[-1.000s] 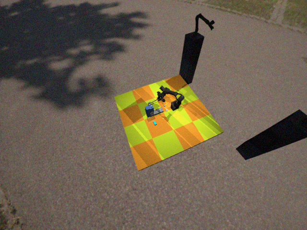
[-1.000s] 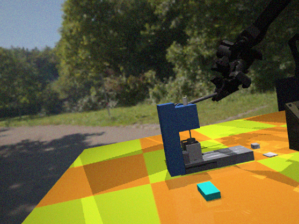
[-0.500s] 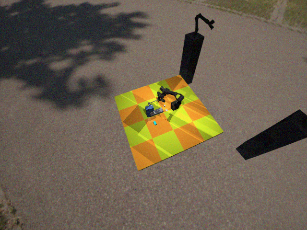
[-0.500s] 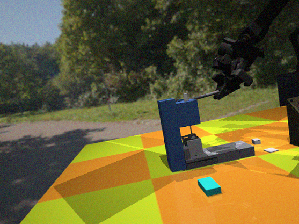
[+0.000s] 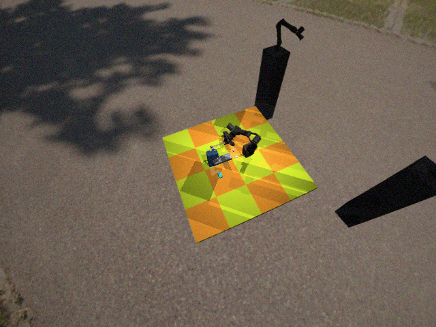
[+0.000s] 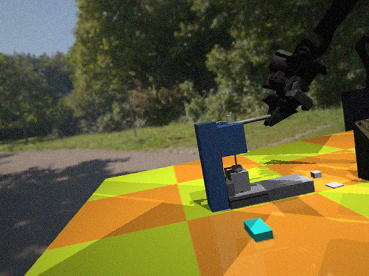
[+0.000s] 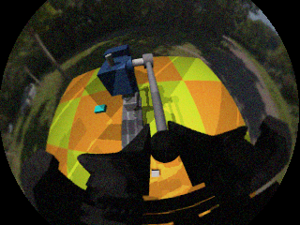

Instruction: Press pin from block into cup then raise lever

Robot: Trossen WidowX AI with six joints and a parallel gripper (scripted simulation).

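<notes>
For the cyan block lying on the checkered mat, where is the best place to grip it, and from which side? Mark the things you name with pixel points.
I would grip the cyan block [image 5: 220,174] [image 6: 258,229] [image 7: 100,109] across its two long sides, near the middle, from above: it lies flat, low and oblong.
</notes>
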